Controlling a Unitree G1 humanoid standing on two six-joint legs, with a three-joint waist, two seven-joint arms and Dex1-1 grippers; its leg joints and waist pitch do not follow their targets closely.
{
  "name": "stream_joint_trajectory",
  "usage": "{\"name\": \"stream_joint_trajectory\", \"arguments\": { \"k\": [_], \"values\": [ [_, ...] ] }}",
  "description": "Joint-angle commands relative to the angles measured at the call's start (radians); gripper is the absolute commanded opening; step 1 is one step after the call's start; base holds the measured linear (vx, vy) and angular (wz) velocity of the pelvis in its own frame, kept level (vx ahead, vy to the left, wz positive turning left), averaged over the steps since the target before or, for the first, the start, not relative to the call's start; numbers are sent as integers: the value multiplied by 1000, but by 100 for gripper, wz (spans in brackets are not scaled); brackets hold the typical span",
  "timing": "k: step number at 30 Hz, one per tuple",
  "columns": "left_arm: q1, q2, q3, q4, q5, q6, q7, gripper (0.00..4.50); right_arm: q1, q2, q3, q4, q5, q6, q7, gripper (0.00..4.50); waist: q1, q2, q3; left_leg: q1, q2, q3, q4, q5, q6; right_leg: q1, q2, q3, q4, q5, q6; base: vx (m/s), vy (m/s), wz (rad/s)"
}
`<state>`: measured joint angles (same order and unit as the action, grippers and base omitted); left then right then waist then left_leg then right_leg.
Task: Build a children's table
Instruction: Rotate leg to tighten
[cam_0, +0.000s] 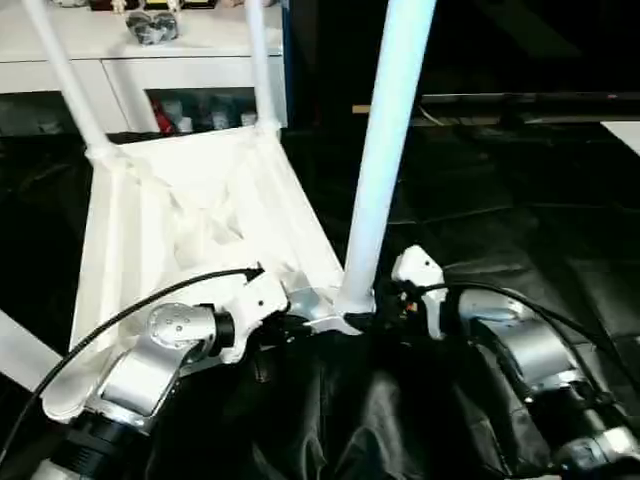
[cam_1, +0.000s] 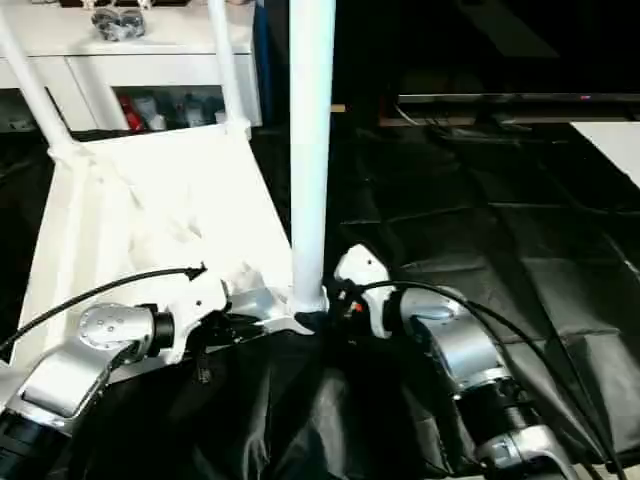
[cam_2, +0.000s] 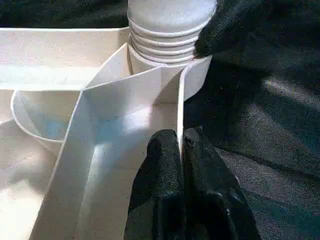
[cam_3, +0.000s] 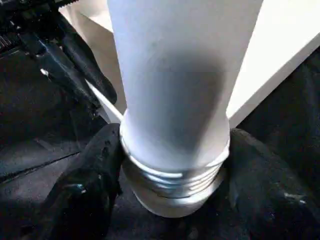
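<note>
The children's table is seen upside down at centre-left of the head view, ribbed underside up, on a black cloth; two legs are already standing in the far corner sockets toward the upper left, and a third leg is set upright at the near corner socket, threads not fully seated; the left end effector is pressed together on the thin rim wall just beside that socket; the right end effector is closed around the leg's threaded base, a finger on each side; the plastic is judged light, stiff and smooth, likely slippery under the pads, so a grip low on the leg near the threads is favoured, the tall leg giving leverage to tip; thin ribs may flex if squeezed hard; open room is left to the right over the cloth; a white cabinet stands close behind at the top left, and the standing legs crowd that side.
</note>
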<state>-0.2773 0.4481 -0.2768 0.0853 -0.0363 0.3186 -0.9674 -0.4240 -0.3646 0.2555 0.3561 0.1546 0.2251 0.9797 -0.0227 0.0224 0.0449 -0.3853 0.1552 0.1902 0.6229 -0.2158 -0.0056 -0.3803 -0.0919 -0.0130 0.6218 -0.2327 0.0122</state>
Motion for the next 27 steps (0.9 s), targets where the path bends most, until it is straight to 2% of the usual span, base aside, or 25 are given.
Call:
{"name": "stream_joint_trajectory", "arguments": {
  "k": [1, 2, 6, 7, 8, 9, 12, 14, 15, 17, 20, 22, 24, 27],
  "values": [
    [28, -3, -16, 26, -17, 6, -15, 0, -25, 3, -19, 18, -8, -13, -26, 289, 9, -19, -57, 15, 68, -26, -75, -41, 128, 36, -51, 23, -53, 63, -316, 0, 0, 0],
    [25, -4, -16, 27, -17, 8, -14, 0, -27, 7, -21, 23, -6, -17, -29, 285, 11, -16, -56, 15, 69, -26, -76, -48, 125, 36, -51, 24, -54, 54, -315, 0, 0, 0],
    [8, -36, -11, 37, -18, 21, 22, 0, -21, 44, -37, 35, 4, -18, -64, 277, 10, -18, -55, 17, 70, -25, -79, -78, 105, 33, -50, 25, -56, 22, -314, 0, 0, 0],
    [-12, -76, -12, 50, -2, 31, 76, 0, -9, 83, -47, 37, 2, -14, -123, 277, 8, -21, -55, 15, 70, -25, -79, -77, 101, 34, -50, 25, -56, 20, -313, 0, 0, 0],
    [-28, -109, -18, 61, 17, 43, 123, 0, 2, 116, -48, 33, -9, -8, -182, 276, 9, -20, -53, 19, 71, -23, -81, -87, 91, 31, -49, 26, -60, 6, -311, 0, 0, 0],
    [-31, -115, -19, 63, 20, 45, 131, 0, 4, 122, -48, 33, -12, -8, -192, 276, 9, -24, -53, 20, 69, -22, -81, -92, 79, 30, -50, 27, -62, -14, -306, 0, 0, 0],
    [-66, -187, -36, 90, 57, 71, 222, 0, 30, 205, -44, 5, -34, 26, -320, 275, 11, -26, -55, 18, 69, -22, -81, -84, 73, 30, -49, 28, -62, -13, -290, 0, 0, 0],
    [-85, -227, -43, 110, 73, 73, 267, 0, 36, 255, -43, -5, -50, 50, -400, 275, 14, -22, -55, 19, 67, -23, -82, -86, 68, 29, -49, 28, -63, -21, -285, 0, 0, 0],
    [-108, -269, -52, 141, 89, 65, 306, 0, 25, 304, -26, 5, -85, 55, -467, 275, 12, -19, -53, 20, 67, -22, -84, -88, 62, 26, -46, 28, -65, -28, -279, 0, 0, 0],
    [-120, -279, -68, 157, 99, 49, 303, 0, 16, 326, -11, 9, -90, 44, -466, 275, 13, -18, -55, 22, 66, -23, -85, -116, 44, 27, -47, 28, -70, -53, -266, 0, 0, 0],
    [-120, -273, -75, 157, 102, 33, 272, 0, 9, 326, -24, -1, -81, 20, -459, 275, 13, -17, -55, 18, 67, -24, -86, -133, 47, 27, -49, 29, -70, -60, -255, 0, 0, 0],
    [-114, -259, -71, 148, 100, 19, 252, 0, 12, 316, -42, -21, -63, 26, -442, 344, 13, -16, -55, 17, 67, -24, -86, -127, 50, 28, -49, 28, -70, -52, -253, 0, 0, 0],
    [-104, -240, -64, 140, 94, 4, 228, 0, 17, 292, -51, -50, -47, 44, -408, 347, 13, -20, -56, 17, 67, -23, -85, -119, 58, 29, -48, 28, -69, -37, -254, 0, 0, 0],
    [-90, -208, -49, 127, 79, -20, 184, 0, 20, 237, -49, -87, -34, 63, -335, 386, 14, -18, -58, 16, 68, -23, -83, -96, 74, 30, -49, 27, -64, 7, -262, 0, 0, 0]
  ]
}}
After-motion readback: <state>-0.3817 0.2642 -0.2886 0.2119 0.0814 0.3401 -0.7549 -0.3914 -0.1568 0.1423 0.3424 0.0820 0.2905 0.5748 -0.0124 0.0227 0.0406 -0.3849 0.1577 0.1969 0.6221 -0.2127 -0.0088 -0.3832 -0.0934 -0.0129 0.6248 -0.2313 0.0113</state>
